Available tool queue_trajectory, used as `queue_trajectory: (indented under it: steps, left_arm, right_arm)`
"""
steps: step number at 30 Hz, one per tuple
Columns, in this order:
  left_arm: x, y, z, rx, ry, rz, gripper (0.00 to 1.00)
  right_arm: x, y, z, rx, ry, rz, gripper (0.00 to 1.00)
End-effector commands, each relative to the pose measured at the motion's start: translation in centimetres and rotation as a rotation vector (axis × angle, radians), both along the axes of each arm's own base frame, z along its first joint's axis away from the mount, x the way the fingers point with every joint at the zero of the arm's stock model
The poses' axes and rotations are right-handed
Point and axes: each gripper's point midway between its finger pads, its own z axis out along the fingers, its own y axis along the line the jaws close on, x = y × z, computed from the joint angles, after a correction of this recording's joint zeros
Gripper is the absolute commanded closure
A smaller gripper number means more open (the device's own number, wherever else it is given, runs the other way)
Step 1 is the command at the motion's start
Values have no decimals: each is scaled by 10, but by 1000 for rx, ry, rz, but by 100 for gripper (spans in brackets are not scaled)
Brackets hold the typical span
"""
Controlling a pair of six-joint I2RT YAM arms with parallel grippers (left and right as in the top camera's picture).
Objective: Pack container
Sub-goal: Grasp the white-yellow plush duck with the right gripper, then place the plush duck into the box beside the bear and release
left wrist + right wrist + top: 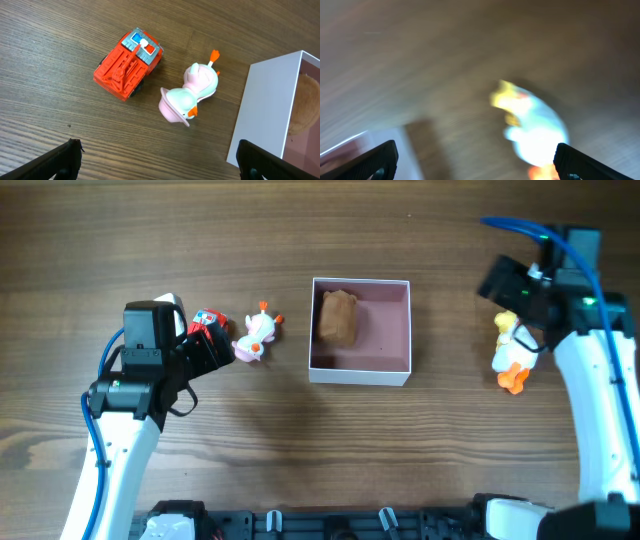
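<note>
Container (pixel 385 330) between left tool (pixel 215 345) and right tool (pixel 520 310)

The box (pixel 358 376) stands mid-scene on the tabletop (pixel 300 450), and its thin walls are my main barrier. Inside, a brown toy (pixel 339 317) fills the far left corner, while the right half and a near strip of the floor are free. Left of the box lies a pink duck (pixel 190 95), with only a narrow gap to the wall. A truck (pixel 129 64) sits close on the duck's left, a slim gap between them. Right of the box I have bare tabletop up to a white duck (pixel 511 352), well apart. The near side is open. My right wrist view is too blurred to judge clearance.
</note>
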Motion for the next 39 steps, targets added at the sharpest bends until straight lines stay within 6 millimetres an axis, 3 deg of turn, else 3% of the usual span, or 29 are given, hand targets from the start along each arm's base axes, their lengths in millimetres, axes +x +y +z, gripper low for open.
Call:
queue_trajectory:
  steps: [1, 4, 9, 10, 11, 12, 13, 14, 17, 20, 21, 22, 25, 27, 30, 35, 37, 39]
  left_arm:
    - [4, 0, 7, 13, -18, -8, 0]
    - [4, 0, 7, 13, -18, -8, 0]
    - [4, 0, 7, 13, -18, -8, 0]
    - [4, 0, 7, 13, -18, -8, 0]
    - [4, 0, 7, 13, -18, -8, 0]
    - [4, 0, 7, 13, -18, -8, 0]
    - [4, 0, 7, 13, -18, -8, 0]
    - [4, 0, 7, 13, -18, -8, 0]
    - [4, 0, 7, 13, -18, -8, 0]
    - [4, 0, 7, 13, -18, -8, 0]
    - [4, 0, 7, 13, -18, -8, 0]
    - [4, 0, 7, 13, -18, -8, 0]
    - [4, 0, 7, 13, -18, -8, 0]
    - [4, 0, 7, 13, -18, -8, 0]
    - [4, 0, 7, 13, -18, -8, 0]
    - [4, 0, 7, 13, -18, -8, 0]
    - [4, 0, 7, 13, -18, -8, 0]
    - [4, 0, 7, 13, -18, -8, 0]
  right_arm:
    - [-31, -48, -66, 33, 177, -208, 0]
    - [-45, -71, -112, 61, 276, -286, 1]
    - [-47, -72, -169, 81, 418, -263, 2]
    - [-45, -69, -178, 96, 427, -249, 10]
    - [-37, -64, -182, 121, 412, -199, 27]
    - [-32, -62, -182, 130, 395, -169, 37]
    - [-21, -59, -173, 143, 354, -129, 56]
    - [-12, -59, -158, 142, 310, -111, 69]
    - [12, -40, -98, 186, 141, -44, 90]
    - [19, 14, -25, 273, -59, 124, 96]
    - [16, 38, -1, 297, -117, 197, 96]
    - [6, 74, 28, 305, -179, 302, 96]
    - [-15, 137, 44, 306, -178, 428, 96]
    - [-17, 161, 24, 249, -124, 423, 96]
    - [-8, 193, -39, 193, -8, 426, 96]
    - [33, 213, -120, 174, 59, 453, 90]
    - [46, 218, -130, 156, 30, 491, 71]
    - [53, 220, -127, 130, -3, 540, 60]
